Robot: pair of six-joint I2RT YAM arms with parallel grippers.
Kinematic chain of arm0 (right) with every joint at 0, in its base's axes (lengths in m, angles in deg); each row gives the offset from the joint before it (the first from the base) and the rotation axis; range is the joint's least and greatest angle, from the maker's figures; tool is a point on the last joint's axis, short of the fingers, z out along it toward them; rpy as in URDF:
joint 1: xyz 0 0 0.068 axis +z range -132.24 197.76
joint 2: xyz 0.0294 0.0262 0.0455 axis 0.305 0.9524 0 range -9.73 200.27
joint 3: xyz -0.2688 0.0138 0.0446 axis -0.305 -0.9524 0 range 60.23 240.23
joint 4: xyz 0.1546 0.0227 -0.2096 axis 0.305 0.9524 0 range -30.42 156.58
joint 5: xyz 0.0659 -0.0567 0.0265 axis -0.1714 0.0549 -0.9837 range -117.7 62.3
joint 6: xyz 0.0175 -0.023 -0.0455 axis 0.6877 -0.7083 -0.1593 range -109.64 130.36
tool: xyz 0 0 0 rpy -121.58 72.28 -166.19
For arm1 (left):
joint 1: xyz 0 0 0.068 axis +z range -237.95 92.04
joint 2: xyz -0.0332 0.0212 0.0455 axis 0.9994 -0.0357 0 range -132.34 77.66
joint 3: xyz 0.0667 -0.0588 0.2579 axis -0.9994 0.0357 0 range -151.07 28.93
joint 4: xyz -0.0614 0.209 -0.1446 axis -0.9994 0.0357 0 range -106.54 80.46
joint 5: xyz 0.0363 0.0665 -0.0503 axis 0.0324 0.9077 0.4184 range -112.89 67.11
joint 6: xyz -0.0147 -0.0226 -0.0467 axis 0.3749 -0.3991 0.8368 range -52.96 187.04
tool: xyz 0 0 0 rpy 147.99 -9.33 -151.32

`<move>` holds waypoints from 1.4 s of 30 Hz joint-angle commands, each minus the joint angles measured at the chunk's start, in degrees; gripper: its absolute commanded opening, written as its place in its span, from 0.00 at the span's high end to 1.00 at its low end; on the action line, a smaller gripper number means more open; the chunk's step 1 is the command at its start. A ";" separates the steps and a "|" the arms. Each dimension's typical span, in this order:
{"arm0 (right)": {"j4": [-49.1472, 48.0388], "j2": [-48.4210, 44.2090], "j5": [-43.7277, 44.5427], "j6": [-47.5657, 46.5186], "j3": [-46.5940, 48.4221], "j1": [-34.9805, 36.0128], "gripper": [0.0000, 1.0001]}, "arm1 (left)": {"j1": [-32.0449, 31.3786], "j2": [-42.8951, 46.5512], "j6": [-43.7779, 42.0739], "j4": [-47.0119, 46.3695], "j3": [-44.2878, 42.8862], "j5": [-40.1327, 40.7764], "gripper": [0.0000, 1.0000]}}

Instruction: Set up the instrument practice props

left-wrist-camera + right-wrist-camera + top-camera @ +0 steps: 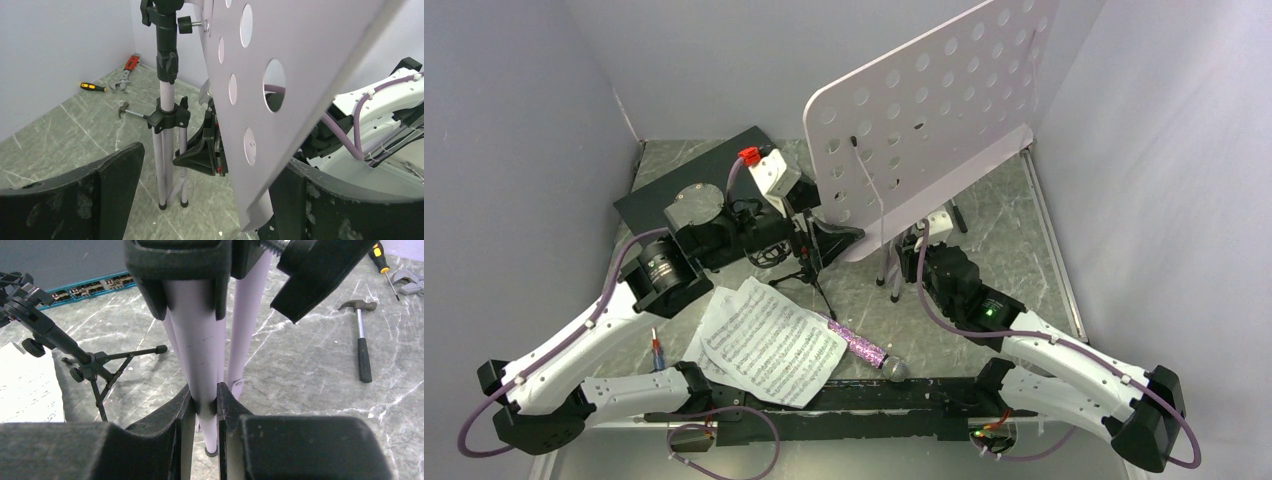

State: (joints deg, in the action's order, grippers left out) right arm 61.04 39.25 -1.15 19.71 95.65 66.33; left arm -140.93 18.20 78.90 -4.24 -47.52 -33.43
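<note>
right gripper [204, 407] pinching the tripod tube [197, 340] of the music stand [924, 110] just below the black clamp. left gripper [210, 200] spread wide around the stand plate's lower edge. stand upright on the table [1034, 260], sheet music [769, 345] and microphone [864, 350] lying flat at its near edge.

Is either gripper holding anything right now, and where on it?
The right gripper is shut on a stand leg, just below the black clamp. The left gripper is open and holds nothing.

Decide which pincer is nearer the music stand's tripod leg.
Right. The right pincer is shut around a tripod leg; the left pincer stands open about the perforated desk's lower corner, clear of the legs.
</note>
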 commanded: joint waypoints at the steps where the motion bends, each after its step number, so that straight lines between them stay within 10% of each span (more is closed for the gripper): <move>1: 3.73 -0.21 0.62 -0.03 0.18 0.15 1.00 | 0.05 3.12 0.16 0.18 1.11 0.78 0.07; 20: 2.98 -0.97 0.09 -0.53 0.10 0.14 1.00 | 0.08 18.41 0.79 -1.46 24.30 -5.05 0.06; 34: 2.99 -2.07 -1.01 -1.32 0.02 0.24 1.00 | 1.04 -2.26 2.97 -8.82 22.37 -3.89 0.06; 42: 3.51 -1.69 -2.11 -1.24 0.25 0.43 1.00 | 14.91 -9.06 9.54 -21.84 20.04 -23.43 0.06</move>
State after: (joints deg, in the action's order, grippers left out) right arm 62.61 37.85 -2.47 19.49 95.65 66.33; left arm -132.55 9.94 83.16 -13.75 -24.41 -44.43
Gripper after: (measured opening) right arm 0.215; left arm 0.938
